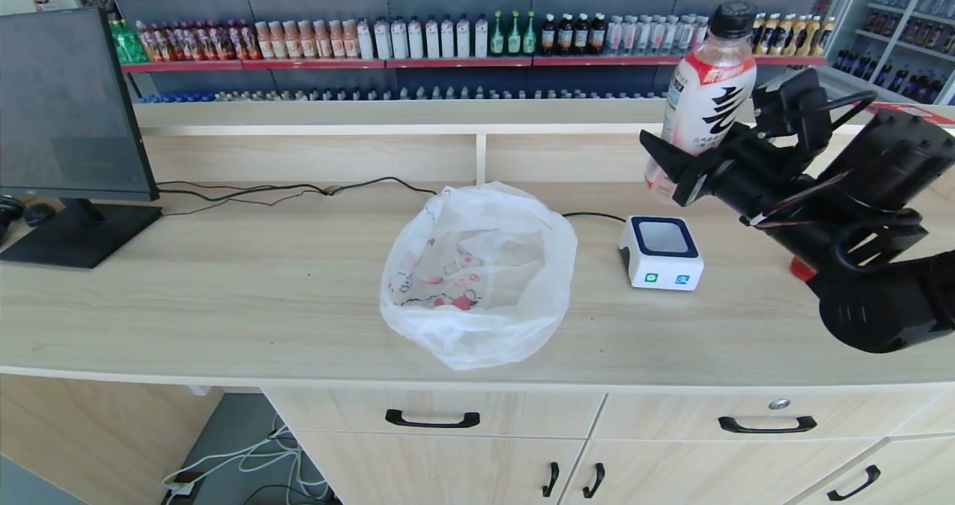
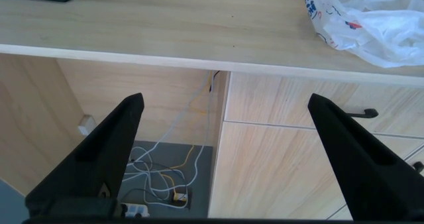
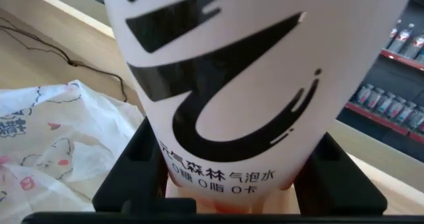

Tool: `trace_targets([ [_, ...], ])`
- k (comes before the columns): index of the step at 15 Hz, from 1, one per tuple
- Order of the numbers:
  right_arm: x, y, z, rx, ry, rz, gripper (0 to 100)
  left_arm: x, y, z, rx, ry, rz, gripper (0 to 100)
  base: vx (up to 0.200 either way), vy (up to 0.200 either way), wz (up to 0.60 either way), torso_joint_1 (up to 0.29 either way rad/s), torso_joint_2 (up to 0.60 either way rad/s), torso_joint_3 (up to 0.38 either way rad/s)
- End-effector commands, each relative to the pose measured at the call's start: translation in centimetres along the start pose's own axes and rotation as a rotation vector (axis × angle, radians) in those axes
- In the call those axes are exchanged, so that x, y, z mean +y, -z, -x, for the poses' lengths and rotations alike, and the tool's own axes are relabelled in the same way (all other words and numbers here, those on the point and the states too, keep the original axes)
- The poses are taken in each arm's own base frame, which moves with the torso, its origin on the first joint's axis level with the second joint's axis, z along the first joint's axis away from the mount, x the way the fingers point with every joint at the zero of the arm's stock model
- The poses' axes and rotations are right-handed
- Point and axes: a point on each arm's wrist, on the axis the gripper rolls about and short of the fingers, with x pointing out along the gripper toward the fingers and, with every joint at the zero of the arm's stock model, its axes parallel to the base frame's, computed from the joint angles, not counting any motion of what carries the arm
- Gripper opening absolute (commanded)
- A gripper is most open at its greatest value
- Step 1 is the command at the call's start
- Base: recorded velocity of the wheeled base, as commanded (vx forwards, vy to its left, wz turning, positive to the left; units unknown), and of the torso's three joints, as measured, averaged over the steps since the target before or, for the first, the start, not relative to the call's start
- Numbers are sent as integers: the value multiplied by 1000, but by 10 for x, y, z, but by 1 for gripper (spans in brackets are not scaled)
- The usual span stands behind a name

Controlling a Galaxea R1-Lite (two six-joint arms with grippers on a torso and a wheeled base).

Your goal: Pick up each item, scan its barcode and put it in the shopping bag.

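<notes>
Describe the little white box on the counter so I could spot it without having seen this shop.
Start at the long pale wooden counter and find the crumpled white shopping bag at its middle. To the robot's right of the bag sits the barcode scanner. It is the only small white cube, with a dark-rimmed glass window on top and a black cable trailing behind it.
</notes>
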Motion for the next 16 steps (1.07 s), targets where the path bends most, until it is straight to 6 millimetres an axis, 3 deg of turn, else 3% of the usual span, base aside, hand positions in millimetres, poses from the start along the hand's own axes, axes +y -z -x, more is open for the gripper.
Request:
trace_targets([
  [1,10,49,-16,39,-47,64,0,0,0,0,-1,0,1,100,0,0,0,0,0,0],
  [6,-16,61,-7,67,-70,357,0,0,0,0,-1,0,1,100,0,0,0,0,0,0],
  [8,-30,75,0,93,-110,433,0,0,0,0,-1,0,1,100,0,0,0,0,0,0],
  [10,-52,85,3,91,-131,539,0,0,0,0,-1,0,4,100,0,0,0,0,0,0],
  [16,-68,112,-3,49,-218,640,0,0,0,0,-2,0,-1,100,0,0,0,0,0,0],
])
